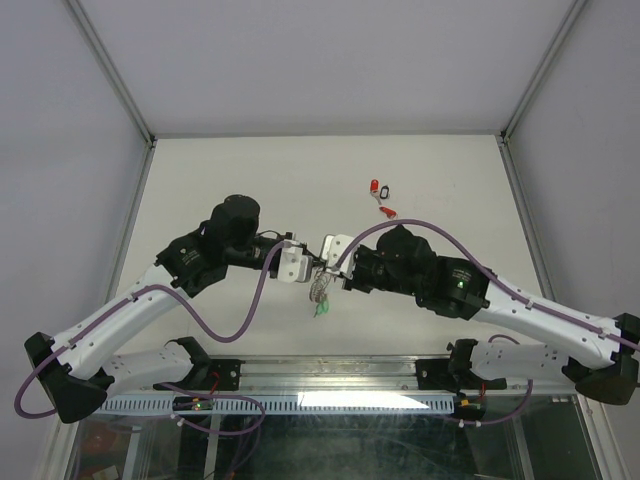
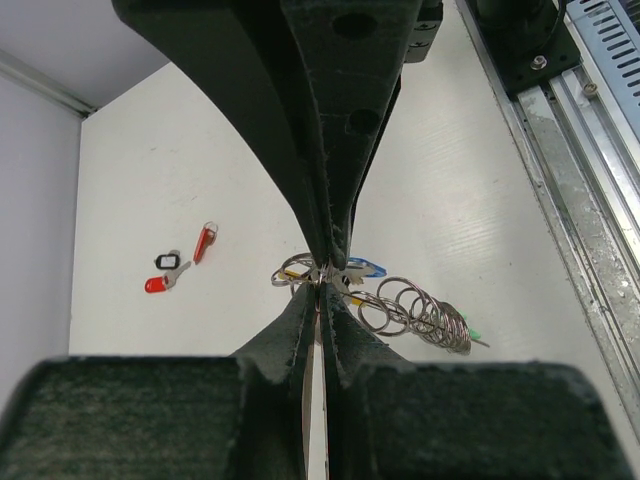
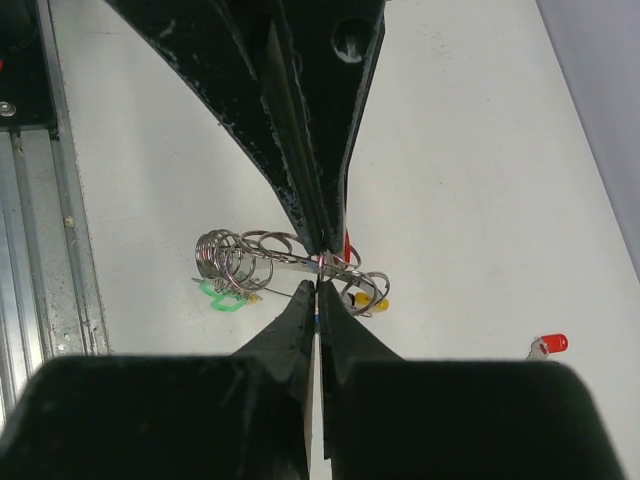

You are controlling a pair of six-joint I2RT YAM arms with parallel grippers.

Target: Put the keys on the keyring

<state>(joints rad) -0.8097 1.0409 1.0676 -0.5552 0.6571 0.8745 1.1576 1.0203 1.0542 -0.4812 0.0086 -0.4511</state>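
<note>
We hold the keyring (image 2: 405, 308) pinched between the closed left gripper (image 2: 320, 278) and right gripper (image 3: 317, 275), probably bracing it from both sides for threading.

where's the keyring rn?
Top view: the keyring sits mid-table, right where the shut tips of the left gripper and right gripper meet, green tag on its near side; loose red-tagged keys lie farther back, to the right.

Open table (image 1: 220, 170) surrounds the loose red-tagged keys (image 1: 381, 196); the enclosure walls (image 1: 60, 150) bound its edges.
</note>
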